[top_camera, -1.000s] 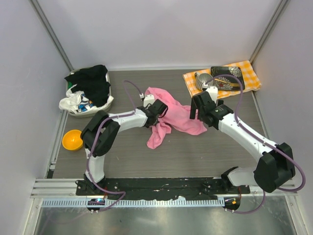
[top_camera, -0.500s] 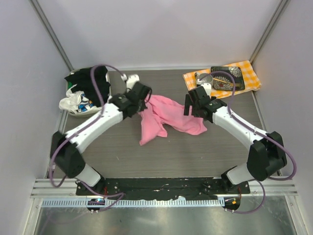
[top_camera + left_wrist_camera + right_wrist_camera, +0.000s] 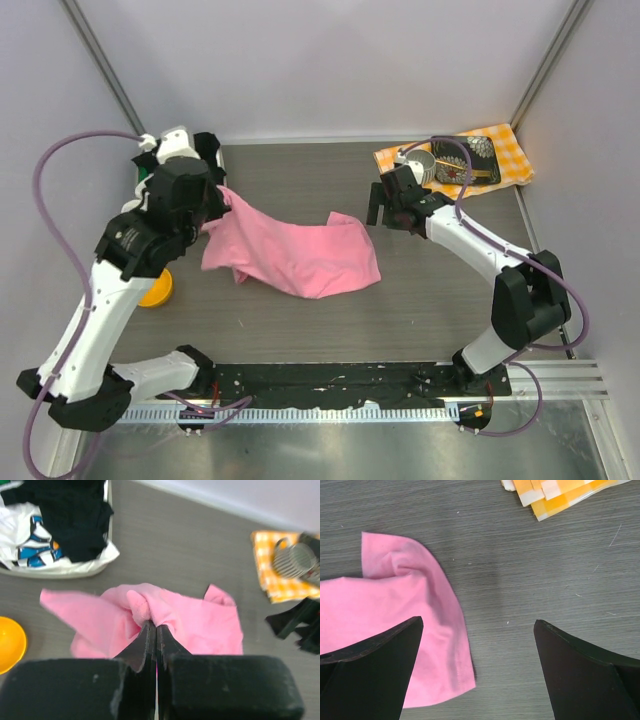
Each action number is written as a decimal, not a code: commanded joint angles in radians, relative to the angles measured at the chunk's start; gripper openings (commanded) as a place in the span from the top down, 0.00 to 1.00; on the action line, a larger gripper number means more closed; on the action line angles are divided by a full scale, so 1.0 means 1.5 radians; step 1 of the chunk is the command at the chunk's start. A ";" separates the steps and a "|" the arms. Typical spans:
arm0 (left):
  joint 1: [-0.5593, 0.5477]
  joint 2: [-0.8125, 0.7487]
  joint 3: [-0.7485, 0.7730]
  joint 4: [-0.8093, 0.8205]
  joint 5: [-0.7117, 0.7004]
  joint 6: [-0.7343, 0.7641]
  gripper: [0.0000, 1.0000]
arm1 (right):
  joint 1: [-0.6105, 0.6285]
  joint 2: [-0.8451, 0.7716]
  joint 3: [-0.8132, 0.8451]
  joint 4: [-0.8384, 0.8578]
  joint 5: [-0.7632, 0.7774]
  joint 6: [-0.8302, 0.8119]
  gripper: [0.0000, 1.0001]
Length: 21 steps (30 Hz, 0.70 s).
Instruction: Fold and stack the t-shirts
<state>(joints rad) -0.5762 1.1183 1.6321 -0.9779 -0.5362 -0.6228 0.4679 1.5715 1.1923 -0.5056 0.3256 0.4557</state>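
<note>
The left hand [image 3: 152, 626] is clamped on a bunched fold of the pink shirt [image 3: 300, 255] and holds that edge up near the left side of the tabletop [image 3: 430, 300], while the rest trails across the middle. The right hand [image 3: 478, 624] hovers with fingers wide apart and empty, above the shirt's right edge. A black shirt [image 3: 75, 510] and a white shirt [image 3: 20, 535] lie heaped in a basket [image 3: 107, 555] at the far left corner.

pink t-shirt [image 3: 300, 258]: plain, crumpled, spread loosely mid surface [image 3: 440, 300]; left edge lifted, pinched in the closed left tool [image 3: 152, 626]
black t-shirt [image 3: 75, 515]: bunched in the bin [image 3: 95, 567], far left
white t-shirt [image 3: 20, 532]: blue print, crumpled beneath the black one
</note>
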 commanded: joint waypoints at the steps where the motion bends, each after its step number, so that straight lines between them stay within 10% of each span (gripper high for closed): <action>1: 0.000 0.028 -0.039 -0.002 0.057 0.009 1.00 | -0.001 -0.013 -0.006 0.033 0.001 0.007 0.00; 21: -0.085 0.128 -0.085 0.092 0.010 -0.059 1.00 | 0.075 -0.066 -0.169 0.061 -0.030 0.019 0.03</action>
<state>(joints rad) -0.7048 1.3346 1.4906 -0.8989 -0.4374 -0.6922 0.5182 1.4624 0.9844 -0.4656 0.3012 0.4580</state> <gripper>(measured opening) 0.010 0.989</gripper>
